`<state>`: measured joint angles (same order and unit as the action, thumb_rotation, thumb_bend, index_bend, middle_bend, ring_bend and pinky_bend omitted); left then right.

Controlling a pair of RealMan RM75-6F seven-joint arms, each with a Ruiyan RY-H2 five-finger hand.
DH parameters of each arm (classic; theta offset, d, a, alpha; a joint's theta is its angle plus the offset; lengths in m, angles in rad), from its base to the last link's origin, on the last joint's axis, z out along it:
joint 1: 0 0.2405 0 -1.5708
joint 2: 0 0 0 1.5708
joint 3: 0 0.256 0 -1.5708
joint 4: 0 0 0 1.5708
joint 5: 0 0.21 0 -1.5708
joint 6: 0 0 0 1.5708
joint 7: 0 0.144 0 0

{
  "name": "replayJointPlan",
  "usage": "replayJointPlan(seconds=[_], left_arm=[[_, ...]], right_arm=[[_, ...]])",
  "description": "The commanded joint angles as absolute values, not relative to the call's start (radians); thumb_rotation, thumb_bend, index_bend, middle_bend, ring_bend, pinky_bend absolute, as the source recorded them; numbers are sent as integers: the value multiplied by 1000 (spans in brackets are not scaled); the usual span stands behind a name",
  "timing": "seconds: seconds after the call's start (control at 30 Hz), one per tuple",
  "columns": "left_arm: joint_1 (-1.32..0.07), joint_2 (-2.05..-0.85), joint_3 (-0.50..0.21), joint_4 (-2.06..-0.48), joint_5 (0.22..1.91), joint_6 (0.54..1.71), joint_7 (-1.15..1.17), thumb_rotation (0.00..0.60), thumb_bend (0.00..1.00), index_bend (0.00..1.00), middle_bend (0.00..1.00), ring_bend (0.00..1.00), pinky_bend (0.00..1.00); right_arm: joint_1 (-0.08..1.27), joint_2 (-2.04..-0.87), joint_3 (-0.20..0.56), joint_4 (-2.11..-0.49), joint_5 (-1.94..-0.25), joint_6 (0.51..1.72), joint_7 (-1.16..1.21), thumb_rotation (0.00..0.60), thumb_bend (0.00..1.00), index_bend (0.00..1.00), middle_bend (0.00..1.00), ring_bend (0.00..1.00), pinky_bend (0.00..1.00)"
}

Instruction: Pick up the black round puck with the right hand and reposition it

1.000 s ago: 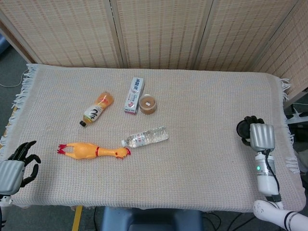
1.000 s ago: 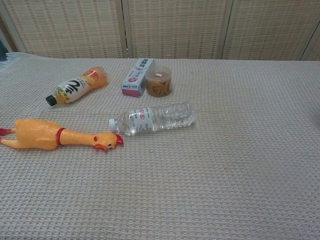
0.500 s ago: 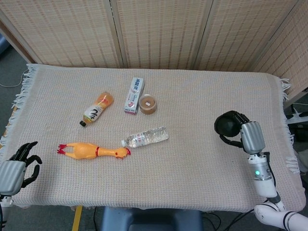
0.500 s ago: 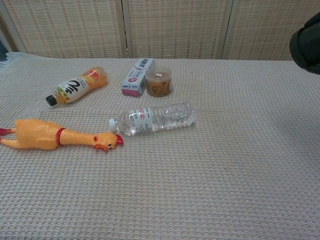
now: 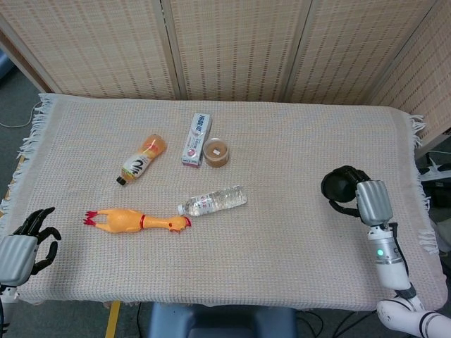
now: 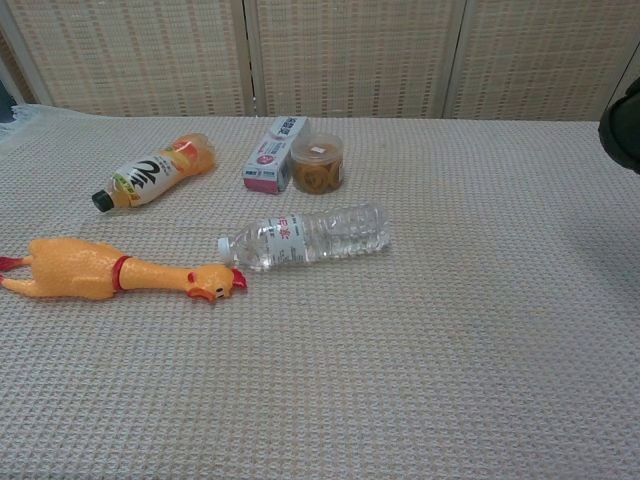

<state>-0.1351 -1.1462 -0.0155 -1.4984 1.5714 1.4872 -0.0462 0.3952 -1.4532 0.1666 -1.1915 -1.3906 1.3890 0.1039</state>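
Holding the black round puck (image 5: 339, 188) in my right robot hand (image 5: 358, 198), I have it off to the right side of the worktop (image 5: 296, 148), well apart from the other items. The dark fingers wrap around the puck's rim, and the silver back of the hand faces the head camera. The puck is raised, not resting on the woven cloth.

Step in hand, as I judge it: the pick is made and the carry or placement is under way. The next move calls for choosing a bare patch of cloth, lowering the puck flat onto it, then spreading the fingers and drawing the hand clear without dragging the puck along.

My left robot hand (image 5: 25, 243) sits at the near left corner of the worktop. It holds nothing and its dark fingers are parted.

Other items lie toward the left and centre:
- clear water bottle (image 5: 212, 200), on its side, cap just beside the rubber chicken (image 5: 134, 221);
- juice bottle (image 5: 141, 159), on its side;
- small carton (image 5: 198, 139), touching or just beside the round tub (image 5: 216, 152).

Limits of view: in the chest view only a dark sliver shows at the right edge, so the grasp cannot be checked there. In the head view the fingers cover part of the puck. Carton print is too small to read.
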Motion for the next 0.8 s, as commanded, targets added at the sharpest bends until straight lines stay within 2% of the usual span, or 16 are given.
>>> replayJointPlan(seconds=[0.03,0.2,0.37,0.47,0.63,0.8], left_arm=[[-136,-1146,-15,-1500,1571,1485,-45,600,521,518,122,115,405],[-136,-1146,-14,-1501,1572,1483,-43,600,522,518,125,115,406],[-137,-1145,-12,-1501,1576,1482,-47,600,521,520,129,116,406],[-137,-1145,-12,-1501,1576,1482,-47,600,521,521,131,116,406],[-137,-1145,-12,-1502,1574,1482,-47,600,521,522,136,115,406],[-138,-1146,-12,-1503,1572,1476,-42,600,520,523,139,115,407]], right_arm=[[378,-1483,232,-1201,-1208,1355,-326,600,298,839,663,680,934],[379,-1498,220,-1174,-1276,1383,-226,600,298,839,663,682,935],[377,-1444,192,-1231,-1369,1343,107,600,298,842,663,687,936],[375,-1423,187,-1240,-1406,1347,225,600,298,842,663,688,937],[373,-1407,187,-1247,-1387,1321,199,600,299,843,663,689,938],[381,-1368,169,-1295,-1318,1198,129,600,298,843,663,689,938]])
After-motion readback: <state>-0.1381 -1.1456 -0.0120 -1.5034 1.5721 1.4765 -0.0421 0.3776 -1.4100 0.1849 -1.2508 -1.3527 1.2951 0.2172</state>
